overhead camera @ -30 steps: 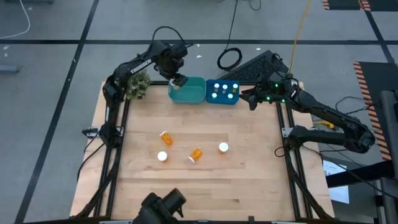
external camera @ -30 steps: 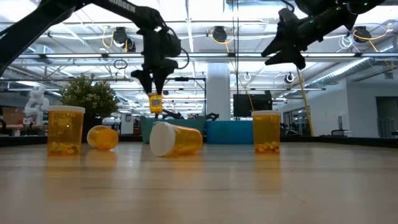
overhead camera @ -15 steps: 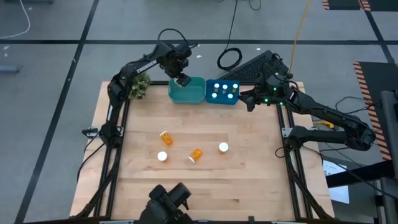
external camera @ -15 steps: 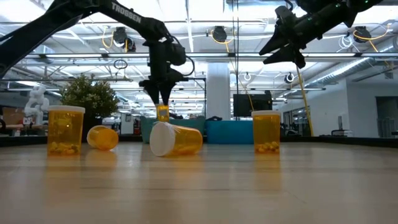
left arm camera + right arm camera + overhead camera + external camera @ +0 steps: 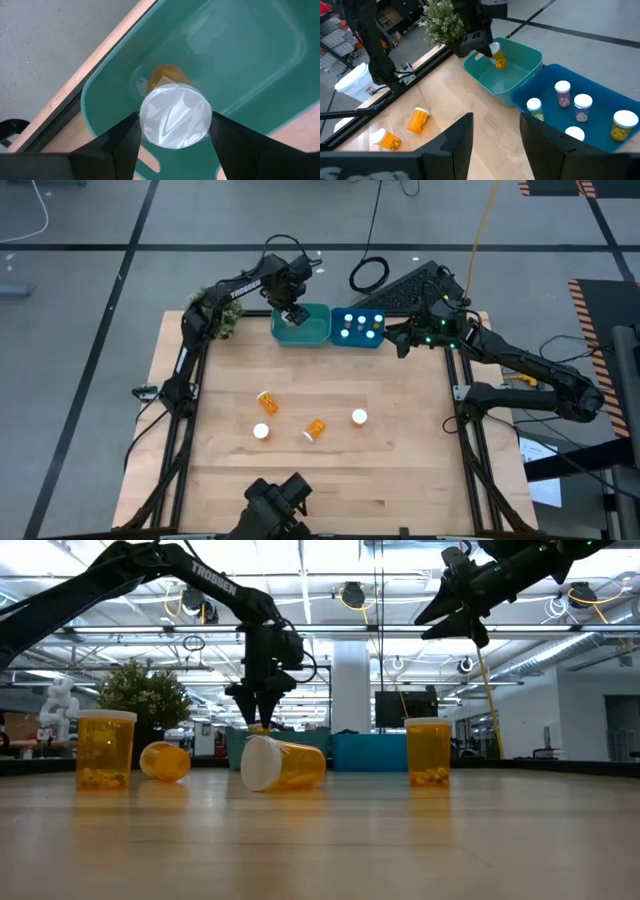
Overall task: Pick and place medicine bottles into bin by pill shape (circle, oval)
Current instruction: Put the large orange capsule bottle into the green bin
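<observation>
My left gripper (image 5: 292,317) is over the teal bin (image 5: 303,330) at the table's far edge, shut on a medicine bottle (image 5: 167,79), an orange cylinder with a white cap, that reaches down inside the bin. The blue bin (image 5: 358,329) beside it holds several capped bottles. On the wood lie two bottles on their sides (image 5: 266,400) (image 5: 314,428), and two stand upright (image 5: 262,432) (image 5: 358,417). My right gripper (image 5: 495,145) hovers open and empty, just right of the blue bin. My left gripper pinches the bottle's white cap (image 5: 175,116) by its rim between the two fingers (image 5: 125,142). The fingers come from above, pointing down. The bottle hangs below them, cap up and slightly tilted (image 5: 498,59), within the teal bin's walls; whether it touches the floor, I cannot tell.
A small potted plant (image 5: 221,315) stands at the far left corner beside the teal bin. A black speckled panel and a cable coil lie beyond the far edge. A black device sits at the near edge. Bare wood lies around the loose bottles.
My left gripper has gone down into the teal bin and slightly toward the table's right, still shut on the bottle. The bottle has sunk from above the rim to inside the bin.
</observation>
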`<state>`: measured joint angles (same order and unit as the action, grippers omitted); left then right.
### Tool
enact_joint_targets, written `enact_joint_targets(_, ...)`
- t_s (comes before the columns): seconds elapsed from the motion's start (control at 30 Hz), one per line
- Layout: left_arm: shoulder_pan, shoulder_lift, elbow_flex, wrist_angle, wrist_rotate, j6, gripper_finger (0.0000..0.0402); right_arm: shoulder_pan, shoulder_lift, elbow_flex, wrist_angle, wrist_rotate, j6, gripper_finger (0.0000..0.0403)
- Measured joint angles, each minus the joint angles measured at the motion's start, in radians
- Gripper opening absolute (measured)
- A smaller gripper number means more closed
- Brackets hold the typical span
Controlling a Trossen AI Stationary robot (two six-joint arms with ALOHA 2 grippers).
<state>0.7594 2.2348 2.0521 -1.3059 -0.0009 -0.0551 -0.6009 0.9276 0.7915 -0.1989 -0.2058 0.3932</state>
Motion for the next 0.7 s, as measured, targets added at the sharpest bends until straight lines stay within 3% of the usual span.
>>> enact_joint_targets(0.7,-0.004,0.005,-0.033,0.026,0.001,-0.019,0.0225,0.000,0.000,0.000,0.000,0.000,-0.039,0.0155)
